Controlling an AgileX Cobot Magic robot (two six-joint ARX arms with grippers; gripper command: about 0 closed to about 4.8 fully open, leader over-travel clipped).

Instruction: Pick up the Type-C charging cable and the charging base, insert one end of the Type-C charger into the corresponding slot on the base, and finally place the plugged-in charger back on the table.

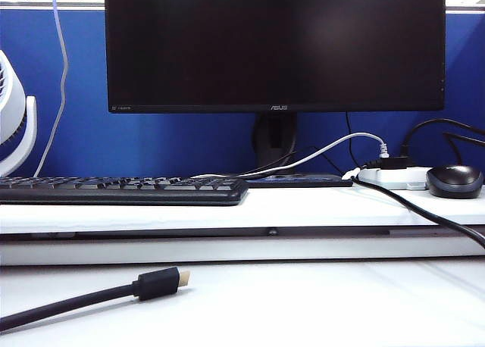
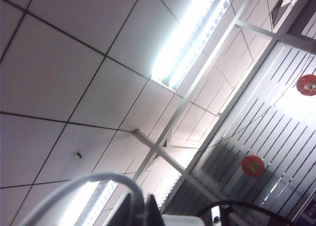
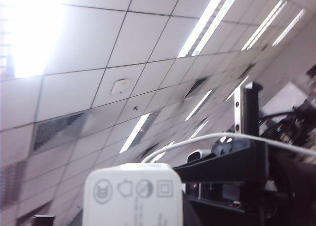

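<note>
Both wrist cameras look up at the ceiling, and neither gripper shows in the exterior view. My left gripper [image 2: 142,214] is shut on the thin white Type-C charging cable [image 2: 74,186], which arcs up and over from between its dark fingertips [image 2: 154,212]. A white corner of the charging base [image 2: 183,220] lies right beside those fingertips. My right gripper [image 3: 133,221] is shut on the charging base [image 3: 132,196], whose face with printed symbols is turned to the camera. The cable [image 3: 207,138] runs from behind the base past the other arm's black body [image 3: 232,169]. The table [image 1: 318,301] is below.
A thick black cable with a gold-tipped plug [image 1: 158,283] lies on the front left of the table. On the raised shelf [image 1: 303,207] are a black keyboard [image 1: 121,189], a monitor [image 1: 274,45], a white power strip [image 1: 392,178] and a black mouse [image 1: 455,181]. A white fan [image 1: 14,116] stands far left.
</note>
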